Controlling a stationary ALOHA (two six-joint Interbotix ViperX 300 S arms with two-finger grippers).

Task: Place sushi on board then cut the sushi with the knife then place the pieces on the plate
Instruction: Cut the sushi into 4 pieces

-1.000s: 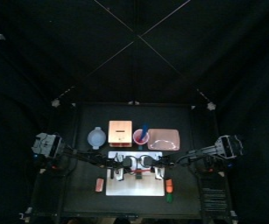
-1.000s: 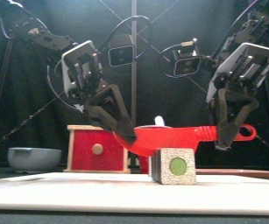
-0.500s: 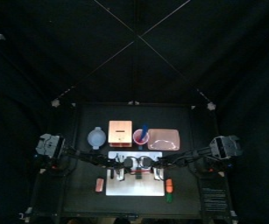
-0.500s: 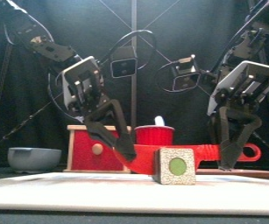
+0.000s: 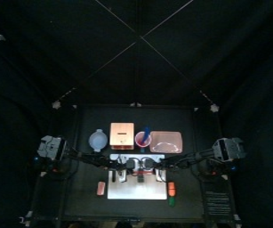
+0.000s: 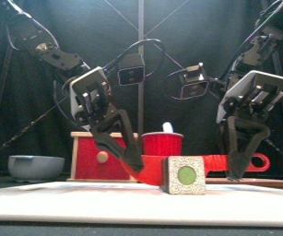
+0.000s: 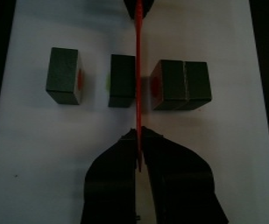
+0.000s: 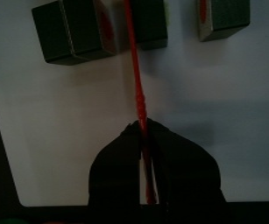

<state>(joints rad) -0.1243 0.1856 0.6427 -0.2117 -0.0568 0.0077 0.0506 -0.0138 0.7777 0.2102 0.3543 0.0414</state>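
Note:
The toy sushi roll lies on the white board [image 6: 57, 205] as separate dark green pieces: a single piece [image 7: 64, 76], a thinner piece [image 7: 123, 79] and a double block [image 7: 183, 83]. From the front I see one end face [image 6: 184, 173] with a green centre. A red knife [image 6: 224, 164] runs level just behind that face, held at both ends. My left gripper [image 6: 138, 171] is shut on one end, my right gripper [image 6: 237, 171] on the handle end. In the left wrist view the blade [image 7: 138, 79] sits between the thin piece and the double block.
Behind the board stand a wooden box with a red drawer front [image 5: 123, 135], a red cup [image 6: 163, 145], a blue-grey bowl [image 6: 37, 167] and a pink tray [image 5: 164, 140]. Small toy foods [image 5: 172, 190] lie beside the board, on both sides.
Both grippers have come down together with the red knife, from above the sushi to level with it. The sushi pieces have not moved.

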